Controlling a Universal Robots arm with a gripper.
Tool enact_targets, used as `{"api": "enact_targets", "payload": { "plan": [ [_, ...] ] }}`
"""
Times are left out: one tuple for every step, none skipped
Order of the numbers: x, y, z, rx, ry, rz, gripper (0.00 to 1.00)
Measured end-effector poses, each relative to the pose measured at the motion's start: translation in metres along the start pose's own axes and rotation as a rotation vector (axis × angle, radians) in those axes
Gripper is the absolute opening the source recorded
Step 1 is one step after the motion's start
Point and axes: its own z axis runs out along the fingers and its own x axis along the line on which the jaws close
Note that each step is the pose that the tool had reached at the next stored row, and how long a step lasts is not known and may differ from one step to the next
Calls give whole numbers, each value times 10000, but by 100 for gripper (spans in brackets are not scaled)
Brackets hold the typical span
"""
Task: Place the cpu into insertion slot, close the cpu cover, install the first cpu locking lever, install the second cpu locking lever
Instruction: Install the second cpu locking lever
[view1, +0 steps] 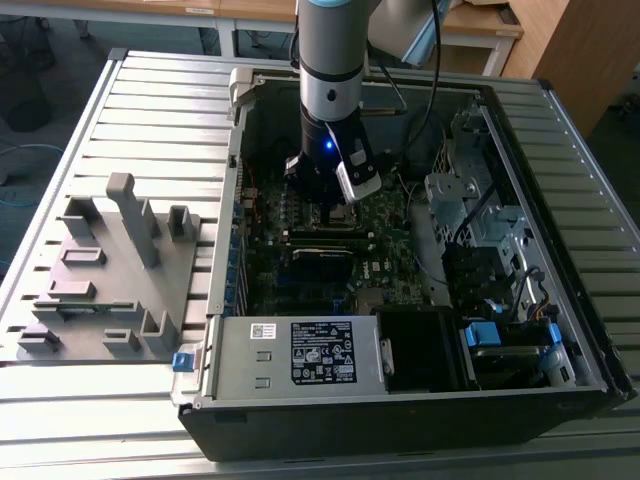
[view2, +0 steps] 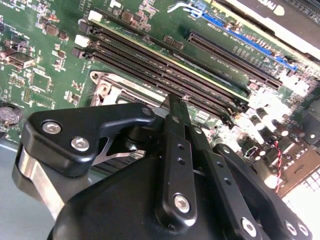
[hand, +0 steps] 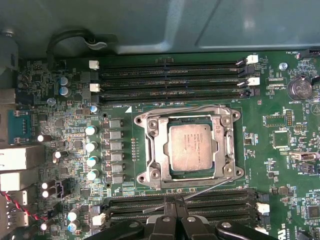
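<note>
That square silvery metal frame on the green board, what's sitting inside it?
Inside the silvery metal frame plate lies a small square chip with a dull grey metal top, showing through its window. The socket beneath is covered by the chip. The hand's black fingertips hang beside the frame.

grey fixture block (view1: 110, 270) | slatted table (view1: 150, 110) (block sits on it) | black memory slots (hand: 170, 80)

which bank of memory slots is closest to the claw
The memory slot bank just beside the claw, on the near side of the insertion slot; the other bank lies beyond the socket.
</note>
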Motion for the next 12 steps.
{"api": "enact_targets", "payload": {
  "plan": [
    [0,0,0,0,0,0,10],
    [0,0,2,0,-1,0,10],
    [0,1,8,-5,-3,0,10],
    [0,0,14,-4,-2,0,10],
    [1,0,18,-1,0,0,10],
    [1,-1,18,1,1,0,10],
    [1,-1,18,3,1,0,10],
    [1,-1,19,2,1,0,10],
    [1,0,23,1,0,0,10],
    [1,0,28,0,0,0,10],
    [2,-1,28,1,0,0,10],
    [2,-1,28,1,0,0,10]
  ]
}}
